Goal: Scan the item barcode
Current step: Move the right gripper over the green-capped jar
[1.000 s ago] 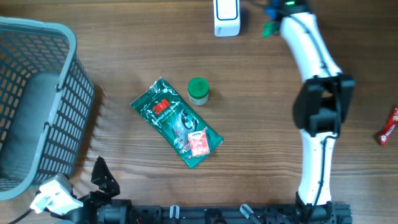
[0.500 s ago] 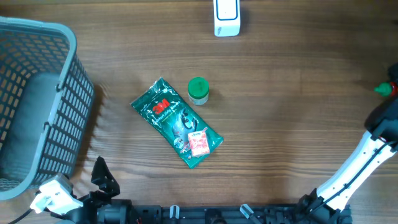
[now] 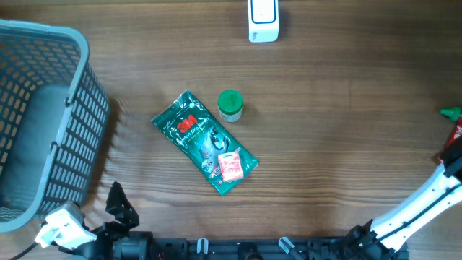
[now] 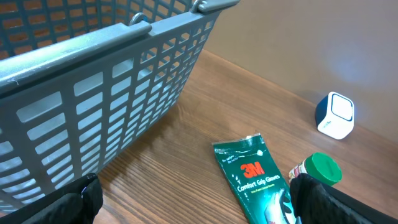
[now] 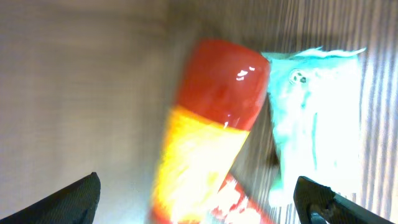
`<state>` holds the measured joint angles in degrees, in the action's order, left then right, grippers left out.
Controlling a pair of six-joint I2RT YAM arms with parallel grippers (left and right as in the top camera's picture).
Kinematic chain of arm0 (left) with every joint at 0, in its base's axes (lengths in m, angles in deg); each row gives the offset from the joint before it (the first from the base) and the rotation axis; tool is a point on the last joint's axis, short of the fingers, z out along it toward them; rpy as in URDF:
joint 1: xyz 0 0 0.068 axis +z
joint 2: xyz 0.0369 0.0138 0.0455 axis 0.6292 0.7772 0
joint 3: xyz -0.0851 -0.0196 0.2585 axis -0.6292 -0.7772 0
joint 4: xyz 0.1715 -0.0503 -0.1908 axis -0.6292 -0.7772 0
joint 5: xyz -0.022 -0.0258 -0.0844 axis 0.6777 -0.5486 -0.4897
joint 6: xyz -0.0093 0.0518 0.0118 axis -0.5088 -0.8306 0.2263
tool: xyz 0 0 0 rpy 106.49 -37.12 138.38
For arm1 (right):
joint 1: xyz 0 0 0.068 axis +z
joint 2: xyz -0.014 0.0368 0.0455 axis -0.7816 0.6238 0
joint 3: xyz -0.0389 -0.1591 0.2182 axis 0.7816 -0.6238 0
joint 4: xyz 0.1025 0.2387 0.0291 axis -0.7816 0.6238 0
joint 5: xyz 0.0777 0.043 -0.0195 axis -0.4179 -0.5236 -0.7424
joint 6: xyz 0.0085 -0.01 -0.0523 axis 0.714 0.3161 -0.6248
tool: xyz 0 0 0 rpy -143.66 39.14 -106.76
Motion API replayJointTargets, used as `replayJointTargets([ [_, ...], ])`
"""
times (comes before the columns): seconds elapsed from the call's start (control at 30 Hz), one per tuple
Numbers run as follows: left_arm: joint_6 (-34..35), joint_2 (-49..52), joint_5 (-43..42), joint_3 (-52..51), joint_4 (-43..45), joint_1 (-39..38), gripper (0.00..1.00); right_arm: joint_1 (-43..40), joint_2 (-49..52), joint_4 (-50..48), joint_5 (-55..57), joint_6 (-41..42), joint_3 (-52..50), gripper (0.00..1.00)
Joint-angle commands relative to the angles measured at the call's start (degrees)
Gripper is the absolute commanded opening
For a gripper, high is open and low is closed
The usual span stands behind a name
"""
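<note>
A white barcode scanner point(image 3: 263, 19) stands at the table's far edge and shows small in the left wrist view point(image 4: 336, 115). A red and yellow item point(image 5: 205, 137) fills the right wrist view, blurred, with a pale teal packet point(image 5: 317, 106) beside it. My right gripper point(image 5: 199, 199) hangs open over the item, its fingers wide on either side and touching nothing I can see. In the overhead view only a red sliver of the item point(image 3: 457, 134) shows at the right edge. My left gripper point(image 4: 199, 199) is open and empty at the near left.
A grey slatted basket point(image 3: 43, 115) takes up the left side. Mid-table lie a green 3M glove packet point(image 3: 195, 137), a small pink packet point(image 3: 231, 166) on top of it, and a green-capped bottle point(image 3: 230, 105). The right arm point(image 3: 426, 198) slants up from the near edge.
The right arm swung from beside the scanner at the far edge to the table's right edge, over the red item. The left arm and the mid-table things stayed put.
</note>
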<state>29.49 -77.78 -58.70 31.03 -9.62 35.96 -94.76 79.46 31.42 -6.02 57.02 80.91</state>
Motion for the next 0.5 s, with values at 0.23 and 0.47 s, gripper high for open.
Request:
replayJointTargets([
  [0.23, 0.28, -0.2, 0.31, 0.04, 0.2, -0.31, 1.0, 36.15, -19.54, 25.81, -13.27, 21.88, -0.66, 1.0],
  [0.47, 0.28, -0.2, 0.31, 0.04, 0.2, -0.31, 1.0, 61.96, -19.45, 23.8, -19.34, 27.1, -6.82, 1.0],
])
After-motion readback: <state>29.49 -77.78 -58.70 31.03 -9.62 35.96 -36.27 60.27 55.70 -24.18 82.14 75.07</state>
